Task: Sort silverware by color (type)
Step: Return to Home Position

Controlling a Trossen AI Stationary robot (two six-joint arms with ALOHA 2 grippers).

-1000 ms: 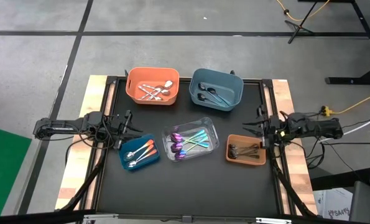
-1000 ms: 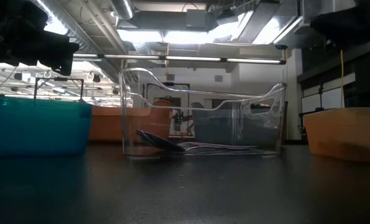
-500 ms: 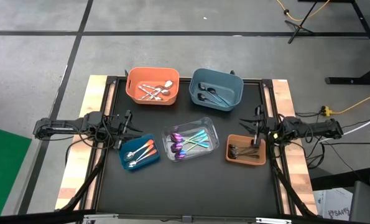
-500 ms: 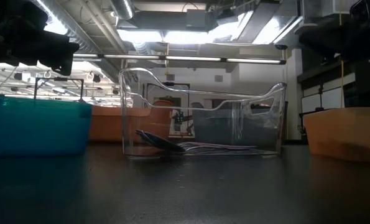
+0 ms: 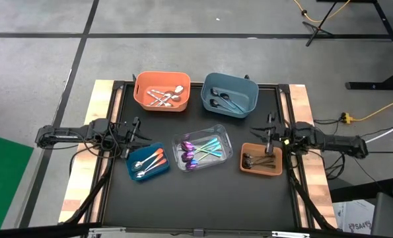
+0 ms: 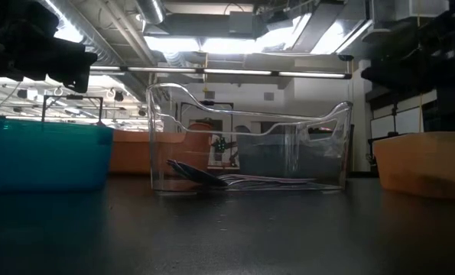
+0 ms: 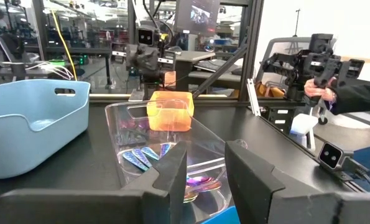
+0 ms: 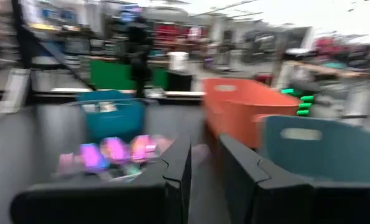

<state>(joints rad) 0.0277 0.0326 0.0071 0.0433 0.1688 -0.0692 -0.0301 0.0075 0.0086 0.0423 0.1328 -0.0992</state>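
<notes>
I can read no words, numbers, labels or brand marks anywhere in my views. The silverware bears no mark I can make out. The screen beyond the table is lit, but nothing on it is legible to me.

Left arm and right arm: dark, slim, jointed tubes; black cables loop off both; fingers matte black, blocky, angled edges.

On the black surface, an orange bin and a grey-blue bin stand far; nearer, a small blue bin left, a clear bin between, a brown bin right.
</notes>
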